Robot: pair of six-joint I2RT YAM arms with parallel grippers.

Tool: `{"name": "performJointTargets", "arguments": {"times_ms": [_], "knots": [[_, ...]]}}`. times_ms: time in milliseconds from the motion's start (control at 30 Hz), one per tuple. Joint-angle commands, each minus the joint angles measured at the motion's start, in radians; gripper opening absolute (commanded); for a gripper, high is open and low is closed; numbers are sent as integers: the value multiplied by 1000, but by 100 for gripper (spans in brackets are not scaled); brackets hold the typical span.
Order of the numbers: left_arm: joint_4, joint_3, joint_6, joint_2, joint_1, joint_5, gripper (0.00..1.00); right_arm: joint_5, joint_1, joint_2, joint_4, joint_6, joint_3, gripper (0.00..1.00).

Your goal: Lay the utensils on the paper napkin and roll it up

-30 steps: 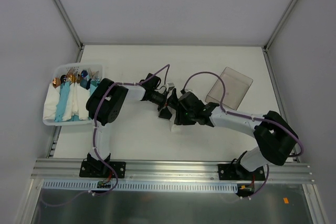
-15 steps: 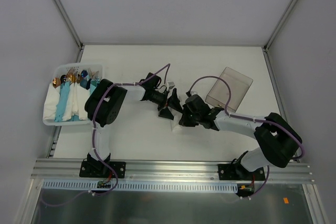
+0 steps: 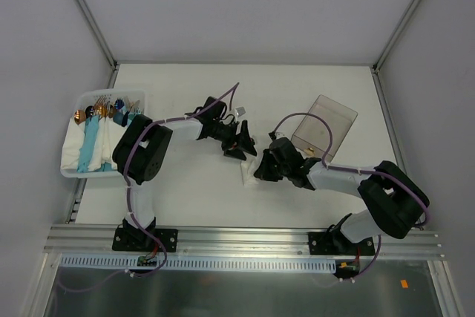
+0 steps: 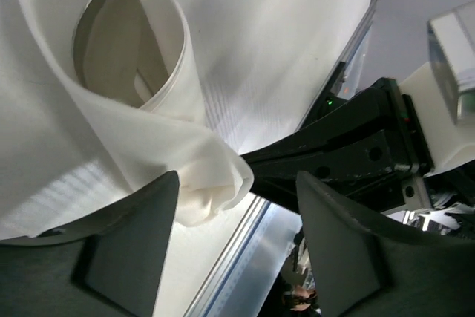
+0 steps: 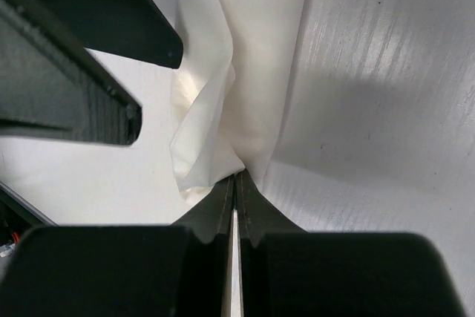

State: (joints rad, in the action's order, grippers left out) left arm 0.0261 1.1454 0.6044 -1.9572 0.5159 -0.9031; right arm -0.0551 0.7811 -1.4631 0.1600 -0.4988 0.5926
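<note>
Right gripper point(image 5: 236, 183): jaws pressed together, clamped on a folded edge of the thin white paper napkin point(image 5: 252, 50), low against the white table point(image 3: 297, 87).

Left gripper point(image 4: 236, 206): jaws apart. A crumpled corner of the napkin lies between them and is not pinched.

Location: the napkin sits mid-table between the two grippers, already curled into a loose, open-ended tube. A slim metal utensil with a rounded silvery end point(image 4: 111, 42) lies inside the tube.

Step in hand: judged to be the rolling stage, with loading finished. The roll is slack and its outer flap stands away from the tube.

Next move calls for: the left jaws to close on the free corner. The right gripper's pinch would then anchor the opposite edge, so the sheet can be turned tighter without the cutlery sliding out of the open end.

Count:
- Grippers: two.
- Napkin roll: one.
- Utensil ends seen: one. Others may be hidden in the paper.
- Clear plastic box point(image 3: 326, 122), beyond the right gripper: one.
- White tray of wrapped bundles point(image 3: 111, 93), far left: one.
</note>
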Motion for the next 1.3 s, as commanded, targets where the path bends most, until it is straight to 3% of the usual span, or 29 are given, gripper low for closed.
{"name": "performJointTargets", "arguments": {"times_ms": [0, 133, 200, 767, 867, 900, 1000, 1100, 1267], "knots": [[-101, 37, 52, -35, -1, -34, 61, 14, -14, -9, -40, 6, -37, 0], [-228, 2, 118, -46, 7, -78, 47, 8, -22, -13, -40, 9, -36, 0], [-274, -7, 147, -45, 15, -99, 45, 6, -23, -14, -40, 11, -36, 0], [-396, -38, 227, -213, 35, -48, 45, -20, -43, -11, -25, 9, -57, 1], [-394, -32, 228, -235, 32, -37, 49, -31, -43, 4, -25, -15, -74, 24], [-394, -30, 230, -241, 32, -36, 50, -31, -43, 32, -22, -24, -83, 38], [-394, -24, 233, -247, 32, -33, 55, -11, -43, 124, -19, -60, -132, 56], [-388, -23, 232, -247, 29, -28, 59, 18, -43, 184, -34, -69, -145, 62], [-361, -10, 218, -246, 29, -20, 65, 17, -42, 181, -57, -57, -79, 63]]}}
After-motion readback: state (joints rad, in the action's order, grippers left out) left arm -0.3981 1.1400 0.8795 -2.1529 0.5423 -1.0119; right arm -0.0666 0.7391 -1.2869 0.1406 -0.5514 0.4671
